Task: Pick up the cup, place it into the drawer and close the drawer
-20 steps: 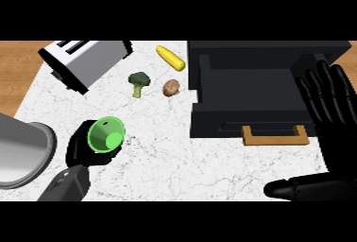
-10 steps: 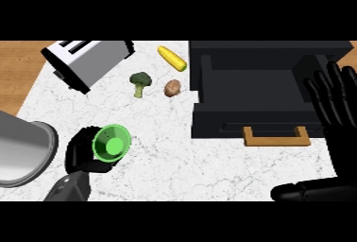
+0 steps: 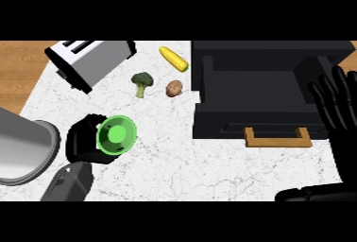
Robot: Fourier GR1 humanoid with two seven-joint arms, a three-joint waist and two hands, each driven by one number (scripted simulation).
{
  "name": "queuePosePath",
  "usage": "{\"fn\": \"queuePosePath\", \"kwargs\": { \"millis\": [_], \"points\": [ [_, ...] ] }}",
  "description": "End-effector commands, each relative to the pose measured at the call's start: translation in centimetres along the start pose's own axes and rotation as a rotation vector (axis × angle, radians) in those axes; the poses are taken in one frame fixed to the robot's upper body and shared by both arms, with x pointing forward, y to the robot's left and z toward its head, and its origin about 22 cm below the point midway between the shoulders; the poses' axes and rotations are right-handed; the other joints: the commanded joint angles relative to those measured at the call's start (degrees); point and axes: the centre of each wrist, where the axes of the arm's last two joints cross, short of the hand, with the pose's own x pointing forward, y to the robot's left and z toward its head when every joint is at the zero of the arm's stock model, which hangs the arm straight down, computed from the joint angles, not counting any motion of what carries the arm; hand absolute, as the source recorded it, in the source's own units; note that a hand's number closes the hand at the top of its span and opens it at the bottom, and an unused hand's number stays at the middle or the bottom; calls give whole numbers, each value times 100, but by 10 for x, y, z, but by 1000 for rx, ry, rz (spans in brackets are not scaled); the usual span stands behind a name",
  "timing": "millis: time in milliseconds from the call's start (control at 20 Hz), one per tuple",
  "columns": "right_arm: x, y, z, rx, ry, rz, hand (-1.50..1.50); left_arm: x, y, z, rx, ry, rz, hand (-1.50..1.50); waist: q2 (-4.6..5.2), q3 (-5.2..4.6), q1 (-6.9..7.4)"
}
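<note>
The black left robot hand [image 3: 81, 140] holds a bright green cup [image 3: 115, 134]. Right of it, white grey-veined bench [image 3: 174, 165], black drawer [image 3: 258, 120] with a tan handle [image 3: 277, 141].

Counter [image 3: 181, 160], contents by position:
- Toaster [image 3: 90, 59]: far left corner.
- Corn cob [image 3: 174, 59]: far edge, middle.
- Broccoli [image 3: 142, 82]: nearer than the cob, right of the toaster.
- Potato [image 3: 174, 88]: just right of the broccoli.
- Open drawer [image 3: 261, 94]: far right; handle [image 3: 277, 138] on its near face.
- Pot [image 3: 21, 146]: left edge.
- Cup [image 3: 115, 134]: right of the pot, in the left hand [image 3: 83, 142].
- Right hand [image 3: 342, 108]: right edge, beside the drawer.
</note>
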Motion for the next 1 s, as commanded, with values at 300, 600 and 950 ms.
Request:
{"fn": "queuePosePath", "kwargs": {
  "millis": [300, 600, 950],
  "points": [
    [0, -2, -14, -10, 10, -2, -150, 63, -82, -55, -199, -60, 104, 150, -5, 2, 55],
    [-13, -13, -11, 17, 0, -1, -150, 104, -115, -105, -206, -95, 114, 150, 29, -3, -42],
    [-17, -1, 6, -13, -3, 11, -150, 140, -176, -124, -228, -88, 90, 150, 21, -4, -64]
  ]
}}
